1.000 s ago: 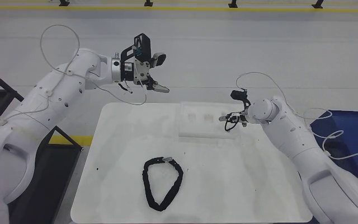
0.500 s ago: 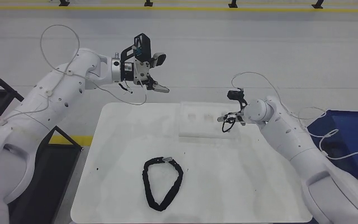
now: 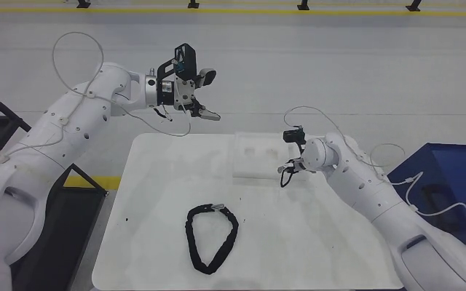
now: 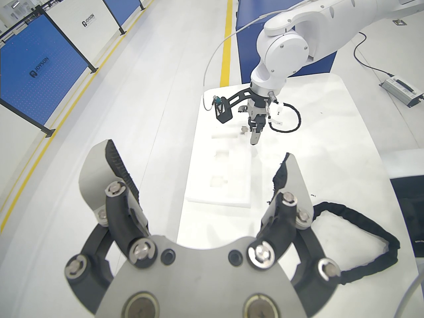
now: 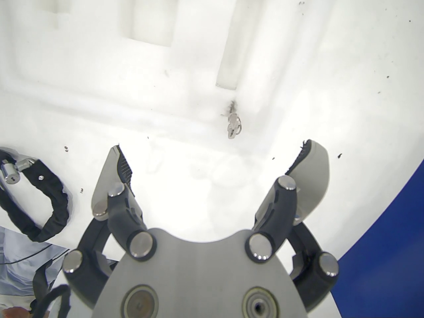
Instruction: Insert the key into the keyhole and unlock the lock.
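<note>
Steel-bright and small, the key point(image 5: 234, 125) is lying at the edge of the white foam block point(image 5: 82, 67), just beside a narrow slot. The right gripper point(image 5: 212, 150) is hovering close over it, fingers spread wide and empty, apparently lining up a pick. The black chain lock point(image 3: 211, 238) is resting well apart on the table point(image 3: 328, 240), its keyhole point(image 5: 11, 175) exposed. The left gripper point(image 4: 198, 157) is hanging near the far left corner, released and holding nothing, likely parked clear until the lock needs steadying.
</note>
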Tool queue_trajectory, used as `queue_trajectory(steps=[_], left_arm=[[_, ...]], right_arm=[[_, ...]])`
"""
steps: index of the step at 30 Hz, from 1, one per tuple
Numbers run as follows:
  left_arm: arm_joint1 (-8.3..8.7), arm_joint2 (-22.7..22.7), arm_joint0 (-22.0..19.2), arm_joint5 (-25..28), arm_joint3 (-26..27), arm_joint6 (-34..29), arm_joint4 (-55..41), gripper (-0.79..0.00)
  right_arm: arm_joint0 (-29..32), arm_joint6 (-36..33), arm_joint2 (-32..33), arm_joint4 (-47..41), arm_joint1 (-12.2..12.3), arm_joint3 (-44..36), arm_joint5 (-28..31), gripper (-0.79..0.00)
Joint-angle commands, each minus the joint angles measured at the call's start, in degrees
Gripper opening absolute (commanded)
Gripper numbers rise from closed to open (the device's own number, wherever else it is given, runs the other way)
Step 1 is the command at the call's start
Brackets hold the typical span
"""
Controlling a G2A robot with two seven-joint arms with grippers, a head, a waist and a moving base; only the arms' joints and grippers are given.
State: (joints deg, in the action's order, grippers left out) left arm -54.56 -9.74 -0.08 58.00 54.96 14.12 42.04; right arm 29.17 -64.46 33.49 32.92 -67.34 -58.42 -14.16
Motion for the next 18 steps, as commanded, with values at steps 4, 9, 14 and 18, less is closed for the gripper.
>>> queue_trajectory(steps=[4, 9, 14, 18], left_arm=[[0.0, 0.0, 0.0, 0.0, 0.0, -0.06, -0.05, 0.0], [0.0, 0.0, 0.0, 0.0, 0.0, -0.06, -0.05, 0.0], [0.0, 0.0, 0.0, 0.0, 0.0, -0.06, -0.05, 0.0], [0.0, 0.0, 0.0, 0.0, 0.0, -0.06, -0.05, 0.0]], right_arm=[[0.79, 0.17, 0.82, 1.32, 0.08, 0.12, -1.4, -0.191], [1.13, 1.51, 1.22, 2.73, -0.18, 0.56, -1.62, -0.413], [1.04, 2.51, 1.42, 3.06, -0.82, 2.37, -1.4, -0.477], [0.76, 2.5, 1.08, 3.26, -1.61, 3.85, -1.49, -0.505]])
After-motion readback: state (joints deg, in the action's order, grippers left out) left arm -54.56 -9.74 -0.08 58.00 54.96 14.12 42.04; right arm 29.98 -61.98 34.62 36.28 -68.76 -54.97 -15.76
